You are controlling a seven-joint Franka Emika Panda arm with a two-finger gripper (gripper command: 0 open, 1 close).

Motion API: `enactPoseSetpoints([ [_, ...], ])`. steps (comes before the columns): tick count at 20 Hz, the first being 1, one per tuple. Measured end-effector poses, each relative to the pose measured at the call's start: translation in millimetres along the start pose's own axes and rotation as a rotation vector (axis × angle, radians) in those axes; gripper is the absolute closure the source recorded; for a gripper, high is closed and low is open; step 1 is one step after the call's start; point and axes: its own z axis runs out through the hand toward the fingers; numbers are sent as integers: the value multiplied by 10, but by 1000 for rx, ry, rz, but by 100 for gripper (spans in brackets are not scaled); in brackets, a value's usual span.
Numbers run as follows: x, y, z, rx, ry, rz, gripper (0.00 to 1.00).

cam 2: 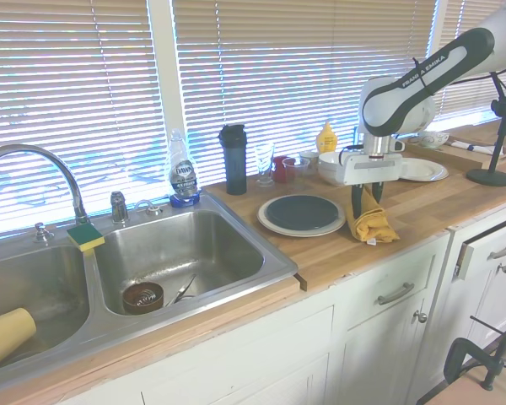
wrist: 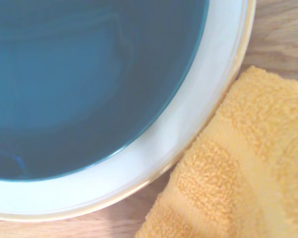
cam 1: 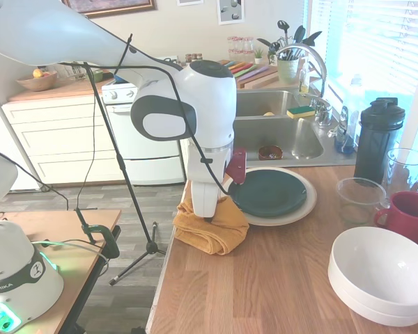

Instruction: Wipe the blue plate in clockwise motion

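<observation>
The blue plate (cam 1: 268, 191) (cam 2: 304, 213) lies on a larger cream plate (cam 1: 303, 209) (cam 2: 274, 226) on the wooden counter. A folded yellow towel (cam 1: 212, 233) (cam 2: 375, 224) lies on the counter against the cream plate's rim, near the counter's edge. My gripper (cam 1: 210, 212) (cam 2: 365, 202) points straight down onto the towel's top. It looks open, with one finger on each side of the cloth. From close by, the wrist view shows the blue plate (wrist: 79, 74), the cream plate's rim (wrist: 188, 129) and the towel (wrist: 238, 173).
Stacked white bowls (cam 1: 380, 275), a red mug (cam 1: 411, 216), a clear tub (cam 1: 359, 198), a glass (cam 1: 407, 167) and a dark shaker bottle (cam 1: 378, 139) stand beyond the plates. The steel sink (cam 1: 279, 132) adjoins them. The counter's edge (cam 1: 168, 257) runs just past the towel.
</observation>
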Motion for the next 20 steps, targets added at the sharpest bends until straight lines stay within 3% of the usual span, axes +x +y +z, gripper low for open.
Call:
enactPoseSetpoints([
  [12, 17, -4, -26, 12, 11, 1, 100],
  [20, -38, 42, -262, 44, 76, -11, 100],
])
